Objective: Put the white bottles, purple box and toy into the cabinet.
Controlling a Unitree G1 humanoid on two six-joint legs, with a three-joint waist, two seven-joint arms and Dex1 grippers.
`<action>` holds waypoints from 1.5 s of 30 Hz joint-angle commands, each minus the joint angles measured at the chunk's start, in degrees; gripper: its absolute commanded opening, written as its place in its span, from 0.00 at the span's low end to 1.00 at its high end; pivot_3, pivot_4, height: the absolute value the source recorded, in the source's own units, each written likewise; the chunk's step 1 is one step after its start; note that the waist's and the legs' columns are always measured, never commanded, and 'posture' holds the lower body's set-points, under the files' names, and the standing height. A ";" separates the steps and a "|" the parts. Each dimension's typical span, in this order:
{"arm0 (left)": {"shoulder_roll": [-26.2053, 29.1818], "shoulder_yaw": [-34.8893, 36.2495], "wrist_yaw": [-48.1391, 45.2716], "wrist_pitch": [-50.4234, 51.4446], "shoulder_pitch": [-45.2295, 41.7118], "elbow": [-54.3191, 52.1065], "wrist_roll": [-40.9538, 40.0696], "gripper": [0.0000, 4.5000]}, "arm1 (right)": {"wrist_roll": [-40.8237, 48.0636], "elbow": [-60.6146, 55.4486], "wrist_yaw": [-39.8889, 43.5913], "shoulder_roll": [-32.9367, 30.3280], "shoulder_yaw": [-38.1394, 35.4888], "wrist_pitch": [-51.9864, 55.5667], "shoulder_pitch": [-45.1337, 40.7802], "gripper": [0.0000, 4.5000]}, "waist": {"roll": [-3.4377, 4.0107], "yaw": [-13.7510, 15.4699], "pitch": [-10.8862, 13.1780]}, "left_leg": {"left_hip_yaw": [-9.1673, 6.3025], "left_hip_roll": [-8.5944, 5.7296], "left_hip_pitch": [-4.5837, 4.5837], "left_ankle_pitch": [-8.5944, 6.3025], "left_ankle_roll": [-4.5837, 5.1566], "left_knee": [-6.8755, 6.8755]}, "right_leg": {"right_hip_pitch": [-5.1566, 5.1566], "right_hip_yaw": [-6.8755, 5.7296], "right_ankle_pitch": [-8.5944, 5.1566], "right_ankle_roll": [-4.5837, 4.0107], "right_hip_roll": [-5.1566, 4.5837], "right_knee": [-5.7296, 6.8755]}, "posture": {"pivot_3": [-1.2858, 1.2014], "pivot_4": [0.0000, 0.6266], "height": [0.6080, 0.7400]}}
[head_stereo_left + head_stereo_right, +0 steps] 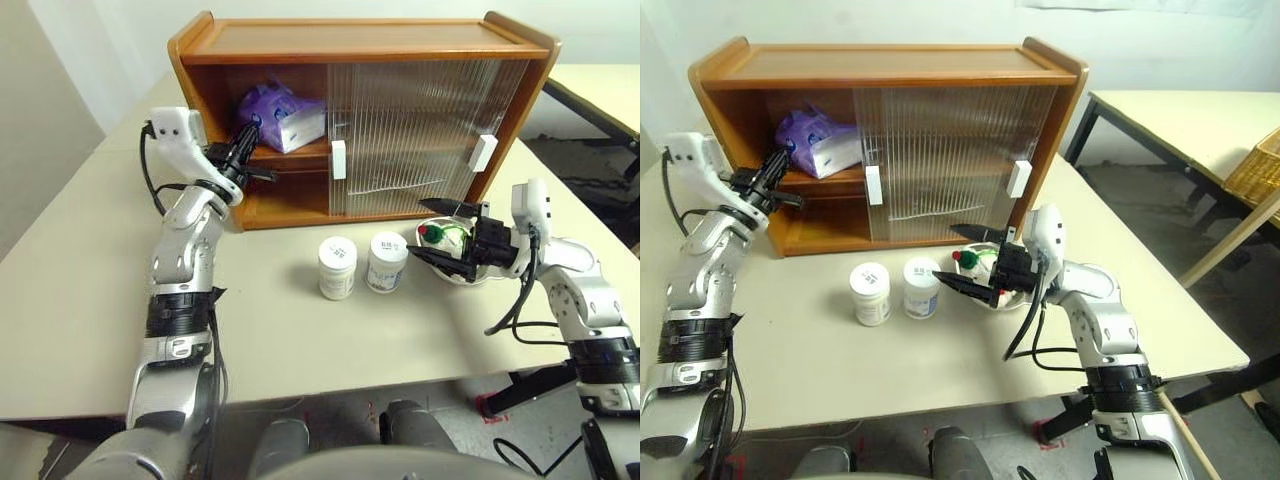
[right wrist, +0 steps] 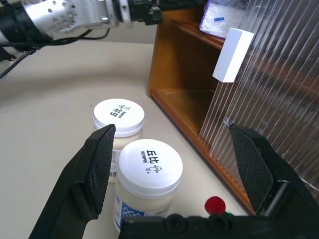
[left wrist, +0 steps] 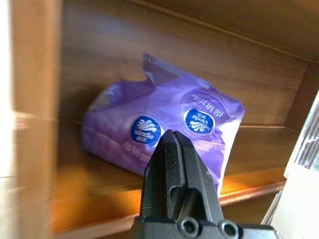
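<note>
Purple box (image 1: 280, 116): crinkled lavender pack, blue round marks, lying on cabinet (image 1: 360, 45) upper shelf, left open bay. Two white bottles (image 1: 337, 267) (image 1: 387, 261): upright, lids on, side by side on the table before the cabinet. Toy (image 1: 445, 238): white plush, red/green trim, right of the bottles.

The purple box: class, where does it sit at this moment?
The purple box lies on the cabinet's upper shelf, in its open left half, just beyond the shut left gripper.
</note>
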 commanded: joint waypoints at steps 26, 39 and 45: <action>-6.25 -4.70 1.97 8.22 -0.18 -7.42 0.05 0.00 | 0.07 -1.12 -0.71 -0.65 -0.37 0.06 1.07 1.00 | -0.13 -0.83 0.10 | 0.01 -0.04 0.02 -0.15 0.15 0.03 | 0.25 0.01 -0.39 0.66 0.00 -0.03 | 0.46 0.00 1.00; -6.64 -4.65 5.70 11.39 2.08 -13.27 -0.28 0.00 | -0.04 -1.41 -0.96 -0.49 -0.16 0.12 0.98 1.00 | -0.13 -0.78 0.10 | 0.02 -0.04 0.03 -0.26 0.11 0.07 | 0.27 0.07 -0.41 0.66 0.00 -0.09 | 0.45 0.00 1.00; -6.81 -5.06 4.13 12.29 3.96 -15.66 -1.51 0.00 | -0.01 -1.38 -0.85 -0.36 0.00 0.00 1.14 1.00 | -0.13 -0.71 0.10 | 0.03 -0.04 0.03 -0.26 0.10 0.08 | 0.28 0.07 -0.41 0.66 0.00 -0.09 | 0.46 0.00 1.00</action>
